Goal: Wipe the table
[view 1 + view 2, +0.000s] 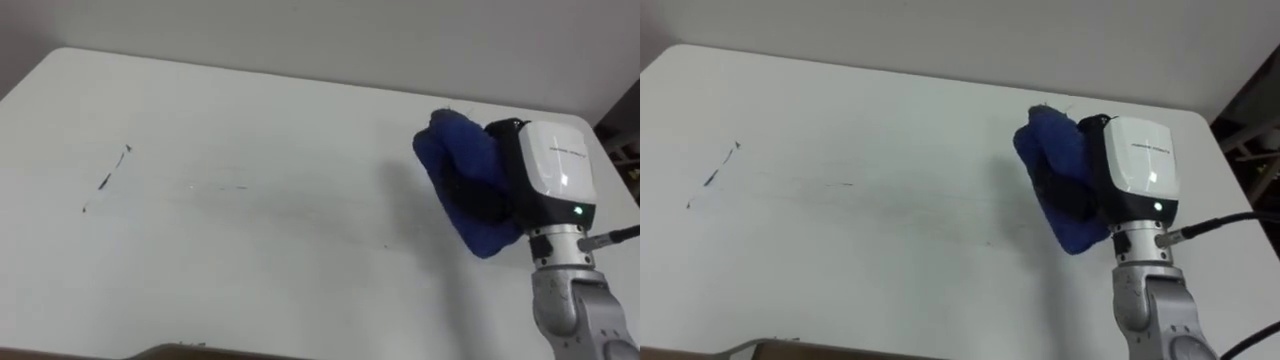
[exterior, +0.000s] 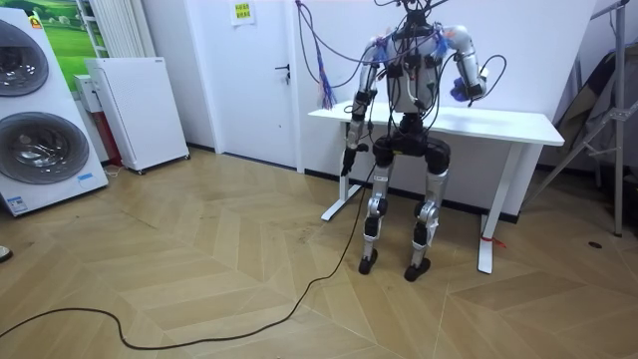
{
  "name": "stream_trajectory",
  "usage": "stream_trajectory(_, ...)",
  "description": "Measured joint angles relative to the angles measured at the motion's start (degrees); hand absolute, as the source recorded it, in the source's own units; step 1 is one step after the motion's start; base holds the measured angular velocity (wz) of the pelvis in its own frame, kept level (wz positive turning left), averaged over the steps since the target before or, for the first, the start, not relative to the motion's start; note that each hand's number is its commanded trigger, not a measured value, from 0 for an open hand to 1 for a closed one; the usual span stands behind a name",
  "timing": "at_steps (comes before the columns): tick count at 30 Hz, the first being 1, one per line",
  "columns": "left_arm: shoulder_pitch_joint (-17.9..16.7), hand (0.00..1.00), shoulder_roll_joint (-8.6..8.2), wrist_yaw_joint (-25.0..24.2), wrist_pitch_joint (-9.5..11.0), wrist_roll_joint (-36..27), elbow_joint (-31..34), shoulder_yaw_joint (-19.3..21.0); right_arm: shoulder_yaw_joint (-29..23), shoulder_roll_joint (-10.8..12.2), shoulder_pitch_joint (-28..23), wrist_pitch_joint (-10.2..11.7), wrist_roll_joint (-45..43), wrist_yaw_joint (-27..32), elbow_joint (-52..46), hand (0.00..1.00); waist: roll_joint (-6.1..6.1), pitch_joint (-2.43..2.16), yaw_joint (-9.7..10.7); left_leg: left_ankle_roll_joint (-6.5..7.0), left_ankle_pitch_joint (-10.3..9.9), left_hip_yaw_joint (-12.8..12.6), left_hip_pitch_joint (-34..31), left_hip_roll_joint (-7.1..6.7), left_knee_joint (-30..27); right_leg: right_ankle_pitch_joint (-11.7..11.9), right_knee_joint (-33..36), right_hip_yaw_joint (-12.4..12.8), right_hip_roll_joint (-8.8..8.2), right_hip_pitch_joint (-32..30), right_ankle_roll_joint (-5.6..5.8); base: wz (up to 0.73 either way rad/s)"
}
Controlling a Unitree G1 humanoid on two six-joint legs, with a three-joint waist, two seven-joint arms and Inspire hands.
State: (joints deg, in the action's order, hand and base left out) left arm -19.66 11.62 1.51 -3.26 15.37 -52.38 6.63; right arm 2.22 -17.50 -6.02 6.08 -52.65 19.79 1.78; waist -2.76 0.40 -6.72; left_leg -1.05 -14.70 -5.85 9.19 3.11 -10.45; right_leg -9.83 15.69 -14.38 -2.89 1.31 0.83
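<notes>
While the robot stands close against the long edge of the white table, facing the wall, its right hand is clamped on a crumpled blue cloth, the dark fingers dug into the folds. Seen from the head, cloth and hand sit toward 3 o'clock on the tabletop. The room view shows that arm bent upward, with the cloth held above the table rather than lying on it.

The white back of this hand carries a short line of grey print, too small to make out, and a small green light glows near the wrist.

Over at 9 o'clock on the tabletop lies a broken slanting line of dark pen marks, well apart from the cloth. A faint grey streak runs from near the marks toward the centre.

From the room view, the left hand hangs low at the robot's side, by the table's end; whether it is open or closed cannot be told.

A yellow notice is stuck on the white door at about 11 o'clock from the robot, its writing unreadable. Stacked washing machines and a white cabinet stand toward 9 o'clock in that view.
</notes>
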Motion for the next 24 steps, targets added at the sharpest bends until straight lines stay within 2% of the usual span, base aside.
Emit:
stream_trajectory(5,0.1,0.00,-0.10,0.2,0.0,0.1,0.0,-0.1,3.5,0.0,-0.2,-0.4,-0.4,-0.6,4.2,0.00,0.34,0.14,0.0,0.00,0.0,0.0,0.1,0.00,0.1,0.0,-0.1,0.0,0.01,0.1,0.01,0.00)
stream_trajectory(10,0.1,0.00,-0.10,0.4,0.0,0.1,0.1,-0.1,4.5,0.0,-0.8,-1.3,-1.2,-1.4,5.1,0.00,0.93,0.24,-0.1,0.01,0.0,0.0,0.1,0.00,0.3,0.0,-0.1,0.1,0.02,0.0,0.01,0.00)
stream_trajectory(18,-0.1,0.00,-0.10,0.6,0.0,0.2,2.0,-0.1,4.4,-0.1,-0.8,-1.3,-1.5,-1.3,5.8,0.00,0.99,0.06,-0.2,0.01,0.0,-0.1,0.1,0.00,0.5,0.0,-0.1,0.1,0.03,-0.1,0.01,0.00)
stream_trajectory(20,-0.1,0.00,-0.10,0.6,0.0,0.3,2.0,0.0,4.3,-0.1,-0.8,-1.3,-1.5,-1.3,5.8,0.00,0.93,-0.21,-0.2,0.01,0.0,-0.1,0.1,0.00,0.4,0.0,0.0,0.1,0.02,-0.1,0.01,0.00)
stream_trajectory(24,-0.1,0.00,-0.07,0.9,0.0,0.1,1.9,0.0,4.3,-0.6,-0.8,-1.3,-1.2,-1.3,5.8,0.00,1.16,-0.37,0.0,0.01,0.0,-0.1,0.1,0.00,0.2,0.0,0.1,0.2,0.02,0.0,0.01,0.00)
